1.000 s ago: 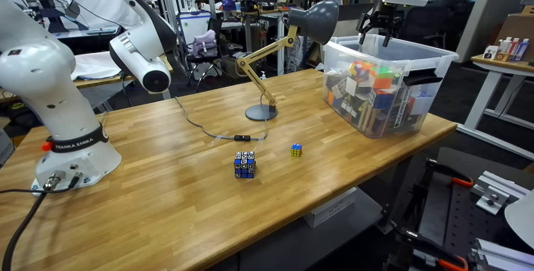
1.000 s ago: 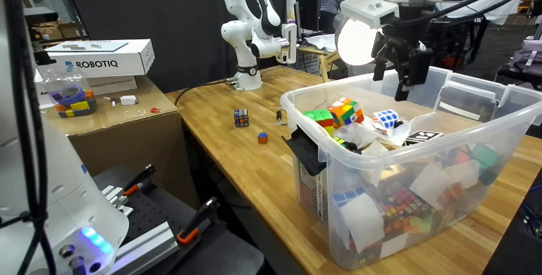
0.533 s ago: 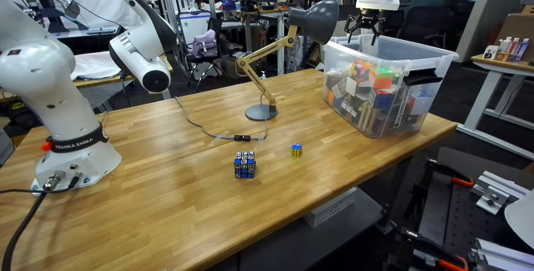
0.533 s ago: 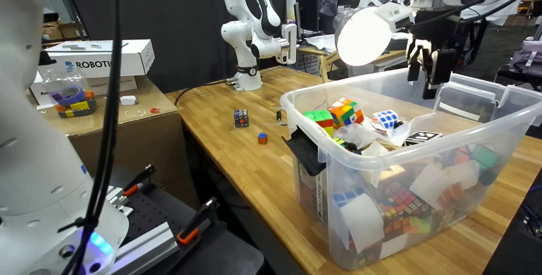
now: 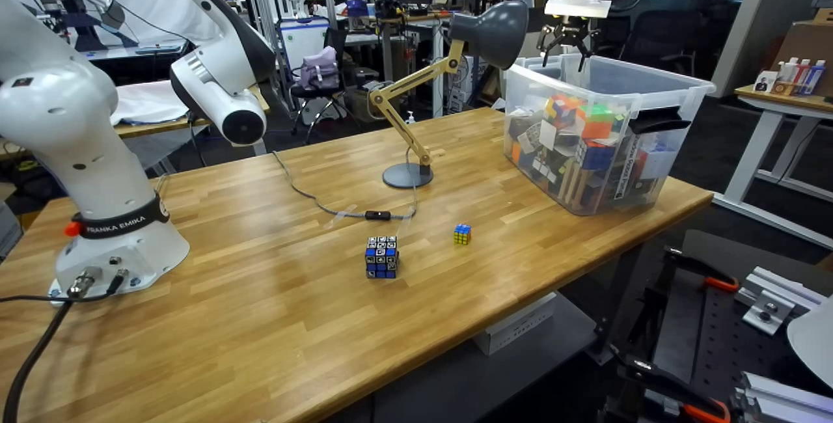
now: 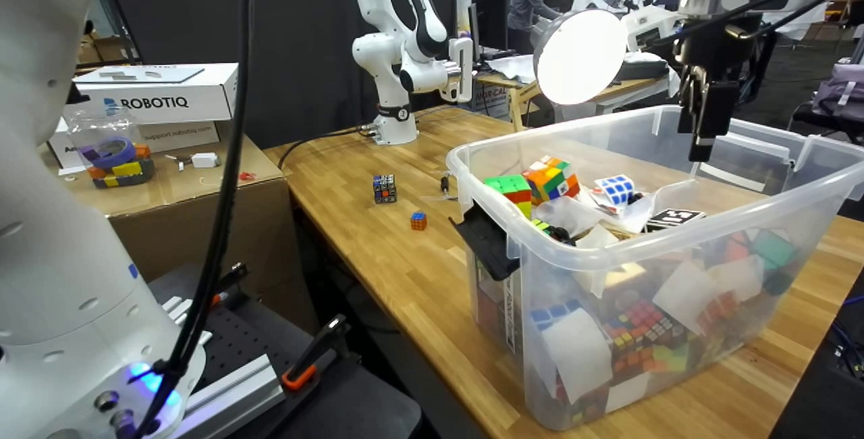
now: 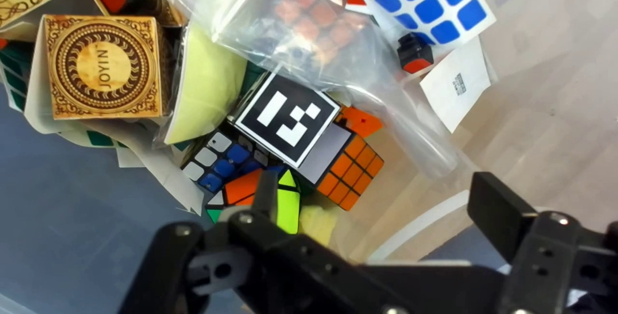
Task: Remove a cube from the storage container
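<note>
The cube, black with white square marks on its top face, lies among other puzzle cubes in the container; it shows in the wrist view (image 7: 289, 120) and in an exterior view (image 6: 671, 219). The storage container, a large clear plastic bin, shows its whitish rim in both exterior views (image 5: 602, 93) (image 6: 580, 258). My gripper (image 5: 563, 64) (image 6: 695, 142) points down over the bin, above the contents. In the wrist view its fingers (image 7: 376, 195) are wide apart with nothing between them. The black cube lies ahead of the left finger, apart from it.
A crumpled clear plastic bag (image 7: 367, 77) lies beside the cube. A JOYIN box (image 7: 104, 67) and an orange-sided cube (image 7: 351, 173) are near it. A desk lamp (image 5: 491, 32) stands beside the bin. A dark blue cube (image 5: 381, 258) and a tiny cube (image 5: 462, 234) sit on the table.
My gripper has moved left in one exterior view and right in the other, turning more upright over the bin; its motion has slowed. The fingers stay open. The bin and cubes have not moved.
</note>
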`<state>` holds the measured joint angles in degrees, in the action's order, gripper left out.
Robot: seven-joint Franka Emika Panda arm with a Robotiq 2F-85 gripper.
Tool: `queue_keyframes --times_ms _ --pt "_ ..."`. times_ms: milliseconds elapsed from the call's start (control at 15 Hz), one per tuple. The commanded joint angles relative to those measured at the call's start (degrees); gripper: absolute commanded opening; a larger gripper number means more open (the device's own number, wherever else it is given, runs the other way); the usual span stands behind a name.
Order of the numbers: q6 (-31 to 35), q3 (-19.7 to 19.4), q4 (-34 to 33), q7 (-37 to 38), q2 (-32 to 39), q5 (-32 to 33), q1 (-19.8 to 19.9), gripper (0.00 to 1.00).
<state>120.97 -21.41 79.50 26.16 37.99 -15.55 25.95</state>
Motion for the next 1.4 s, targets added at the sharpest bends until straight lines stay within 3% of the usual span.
queue_keyframes --times_ms 0,400,1000,1333 --pt "-0.2 1.0 -0.5 0.4 0.1 0.7 0.8 1.0" --pt "0.7 0.3 -0.5 2.8 0.7 0.8 0.3 1.0" --pt "0.5 -1.8 1.1 19.3 2.8 2.6 -0.6 1.0" --pt "1.0 -1.9 2.7 32.5 3.2 2.3 -2.4 1.0"
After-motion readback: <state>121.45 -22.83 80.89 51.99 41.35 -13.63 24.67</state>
